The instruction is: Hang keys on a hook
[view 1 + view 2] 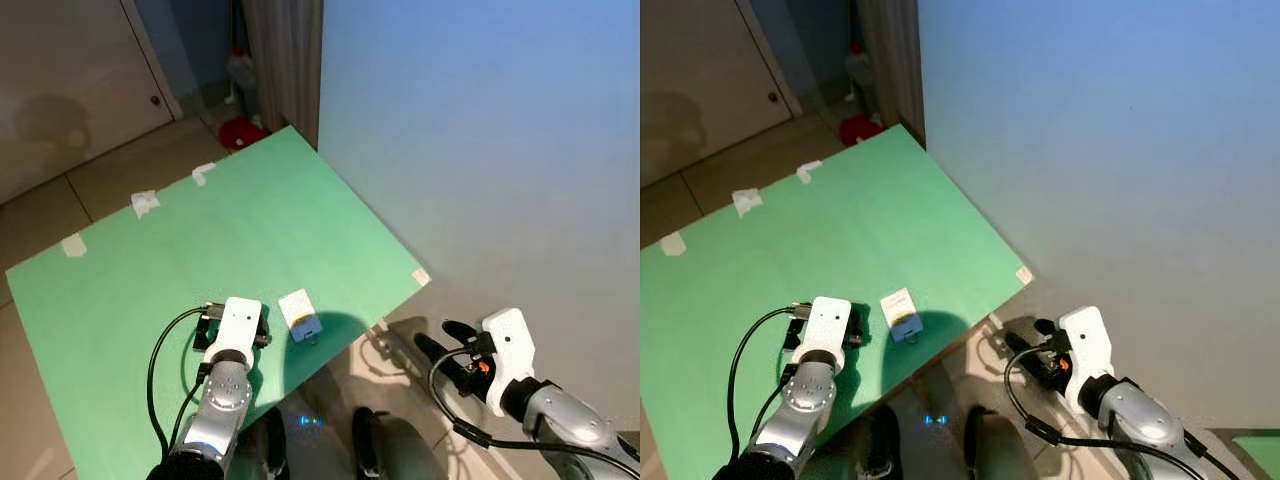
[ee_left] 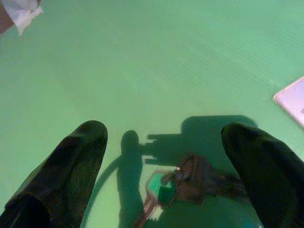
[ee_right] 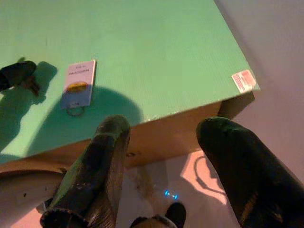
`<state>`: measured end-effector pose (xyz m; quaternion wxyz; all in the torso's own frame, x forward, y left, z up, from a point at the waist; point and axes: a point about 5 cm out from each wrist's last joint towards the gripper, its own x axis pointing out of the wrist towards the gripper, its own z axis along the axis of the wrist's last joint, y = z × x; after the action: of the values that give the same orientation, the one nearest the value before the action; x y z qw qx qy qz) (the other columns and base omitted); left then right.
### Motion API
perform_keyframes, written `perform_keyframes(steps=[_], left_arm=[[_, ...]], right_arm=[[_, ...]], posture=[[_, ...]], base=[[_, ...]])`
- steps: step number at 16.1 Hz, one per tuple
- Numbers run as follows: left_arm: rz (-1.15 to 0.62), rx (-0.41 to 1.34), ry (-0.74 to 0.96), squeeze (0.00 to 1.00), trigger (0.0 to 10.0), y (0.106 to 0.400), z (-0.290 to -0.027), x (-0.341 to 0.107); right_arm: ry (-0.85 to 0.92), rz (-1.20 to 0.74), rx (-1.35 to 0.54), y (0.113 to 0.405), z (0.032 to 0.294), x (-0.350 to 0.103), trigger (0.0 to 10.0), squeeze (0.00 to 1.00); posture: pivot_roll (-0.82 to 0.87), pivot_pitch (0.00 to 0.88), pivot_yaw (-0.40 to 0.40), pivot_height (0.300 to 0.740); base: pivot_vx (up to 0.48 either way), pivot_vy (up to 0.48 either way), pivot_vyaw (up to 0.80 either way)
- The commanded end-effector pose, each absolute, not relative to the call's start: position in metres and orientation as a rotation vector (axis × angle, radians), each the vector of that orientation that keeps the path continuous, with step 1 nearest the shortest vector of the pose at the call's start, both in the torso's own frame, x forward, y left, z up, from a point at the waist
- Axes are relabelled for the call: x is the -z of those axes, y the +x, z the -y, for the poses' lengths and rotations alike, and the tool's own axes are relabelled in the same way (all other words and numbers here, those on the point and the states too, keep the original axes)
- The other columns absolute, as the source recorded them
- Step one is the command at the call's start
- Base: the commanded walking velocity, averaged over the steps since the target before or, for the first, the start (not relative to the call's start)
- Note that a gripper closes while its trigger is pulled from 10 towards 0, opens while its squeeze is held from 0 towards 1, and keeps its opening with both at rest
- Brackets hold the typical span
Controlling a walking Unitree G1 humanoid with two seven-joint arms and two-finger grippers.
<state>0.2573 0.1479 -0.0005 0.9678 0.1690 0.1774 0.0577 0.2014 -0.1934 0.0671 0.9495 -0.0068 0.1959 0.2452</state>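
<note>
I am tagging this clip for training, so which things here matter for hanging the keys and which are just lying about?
For the job:
- dark bunch of keys with a green tag on the green table top
- left pincer, open above the keys
- white card-like piece with the metal hook

Lying about:
- white tape scraps
- red object on the floor
- right pincer, open, off the table

Tabletop (image 1: 250, 220): green, taped at the far edge.
Card (image 1: 300, 314): white, laid near the front edge.
Left gripper (image 1: 208, 330): held over the tabletop, beside the card.
Right gripper (image 1: 440, 340): held off the tabletop, near the wall (image 1: 480, 150).
</note>
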Motion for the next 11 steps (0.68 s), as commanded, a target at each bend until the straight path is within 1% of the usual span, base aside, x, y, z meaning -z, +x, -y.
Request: perform_keyframes(steps=[1, 4, 9, 11], left_arm=[[-0.397, -0.136, 0.354, 0.0, 10.0, 0.247, -0.151, 0.011], [-0.408, -0.14, 0.351, 0.0, 10.0, 0.244, -0.15, 0.014], [-0.412, -0.167, 0.366, 0.0, 10.0, 0.247, -0.163, 0.015], [-0.414, -0.162, 0.367, 0.0, 10.0, 0.247, -0.163, 0.016]], right_arm=[[-0.018, -0.413, -0.478, 0.197, 0.198, -0.068, 10.0, 0.0], [-0.016, -0.416, -0.483, 0.197, 0.195, -0.067, 10.0, 0.0], [-0.018, -0.426, -0.489, 0.195, 0.196, -0.066, 10.0, 0.0], [-0.018, -0.427, -0.492, 0.195, 0.196, -0.066, 10.0, 0.0]], posture=[[-0.3, 0.298, -0.009, 0.74], [-0.3, 0.302, -0.009, 0.74], [-0.3, 0.294, -0.014, 0.74], [-0.31, 0.291, -0.018, 0.74]], base=[[0.0, 0.0, 0.0], [0.0, 0.0, 0.0], [0.0, 0.0, 0.0], [0.0, 0.0, 0.0]])
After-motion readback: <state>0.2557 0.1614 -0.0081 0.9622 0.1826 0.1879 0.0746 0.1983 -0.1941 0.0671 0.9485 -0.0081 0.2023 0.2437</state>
